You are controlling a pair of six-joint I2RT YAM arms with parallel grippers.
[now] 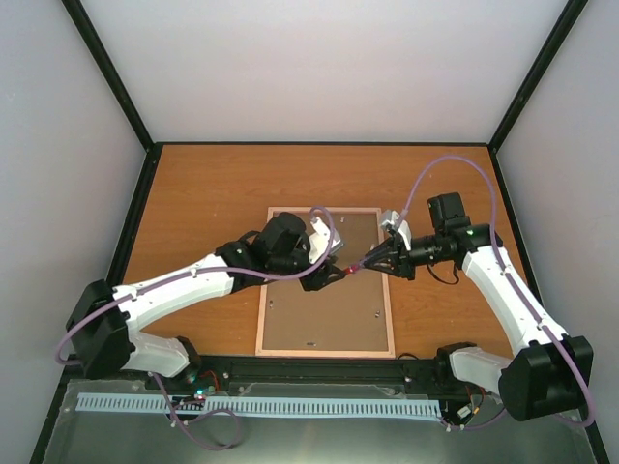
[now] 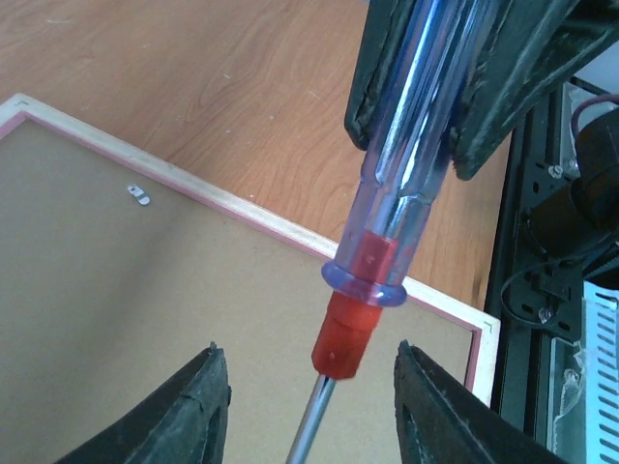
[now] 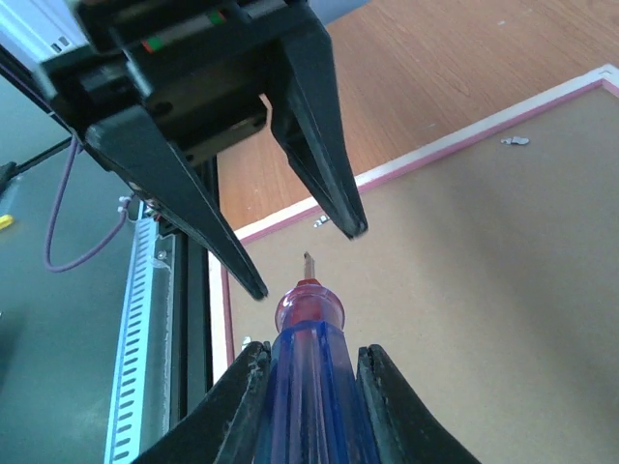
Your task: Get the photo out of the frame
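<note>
Right gripper (image 3: pixel 311 350) clamped on screwdriver (image 2: pixel 387 222) handle, tip over middle of frame (image 1: pixel 324 353) back. Left gripper (image 2: pixel 308 353) spread wide, straddling shaft, holding nothing. Photo not visible; I reckon it's under frame backing. My worry: left pinches slick shaft off-centre, tool twists, drops, gouges backing.

1. No words, brands, numbers or signs can be read in any view.
2. A small strip (image 3: pixel 184 31) with red and green marks, above the left fingers (image 3: pixel 319 145), is too blurred to read.
</note>
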